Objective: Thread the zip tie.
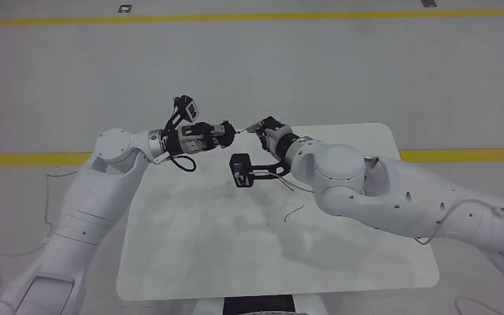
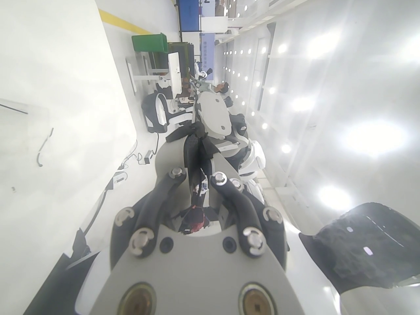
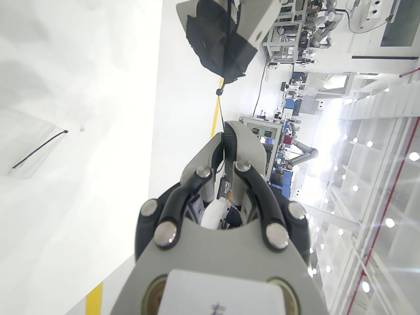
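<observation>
A thin black zip tie (image 1: 242, 128) (image 3: 220, 109) stretches in the air between my two grippers, above the far edge of the white table (image 1: 354, 260). My right gripper (image 1: 253, 126) (image 3: 224, 132) is shut on its strap. The small square head (image 3: 218, 91) hangs just off the tip of my left gripper (image 1: 231, 132) (image 3: 226, 78), which is shut on the tie's other end. In the left wrist view my left gripper (image 2: 195, 131) points straight at the right gripper's fingers (image 2: 213, 119), and the tie itself is hidden there.
A loose zip tie (image 1: 294, 211) (image 2: 44, 147) lies curved on the table's middle. Another loose tie (image 1: 285, 184) (image 3: 39, 149) rests on a clear sheet near the right arm. Both arms hang over the table's far half.
</observation>
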Motion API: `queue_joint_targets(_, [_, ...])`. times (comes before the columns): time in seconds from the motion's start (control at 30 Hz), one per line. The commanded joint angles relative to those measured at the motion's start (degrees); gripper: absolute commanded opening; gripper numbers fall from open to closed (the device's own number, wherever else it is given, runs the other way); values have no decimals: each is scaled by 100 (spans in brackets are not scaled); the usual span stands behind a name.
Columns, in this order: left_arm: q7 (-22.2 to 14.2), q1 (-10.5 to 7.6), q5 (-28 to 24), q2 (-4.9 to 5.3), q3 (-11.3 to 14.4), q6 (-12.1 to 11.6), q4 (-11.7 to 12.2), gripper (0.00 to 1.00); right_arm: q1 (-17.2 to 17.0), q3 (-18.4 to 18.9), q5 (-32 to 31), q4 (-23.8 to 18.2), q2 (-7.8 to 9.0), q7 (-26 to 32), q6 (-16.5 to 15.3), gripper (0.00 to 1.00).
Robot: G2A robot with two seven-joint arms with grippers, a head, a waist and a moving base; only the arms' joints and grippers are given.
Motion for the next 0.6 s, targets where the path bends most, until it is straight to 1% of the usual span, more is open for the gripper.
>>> queue_joint_targets(0.0, [-1,-1,1,1,2,4,-1,0,-1,0,0,-1,0,2,0,0])
queue_joint_targets(0.57, [19,-6,21,6,45,14,4,0,-9,0,0,-15,16,42,0,0])
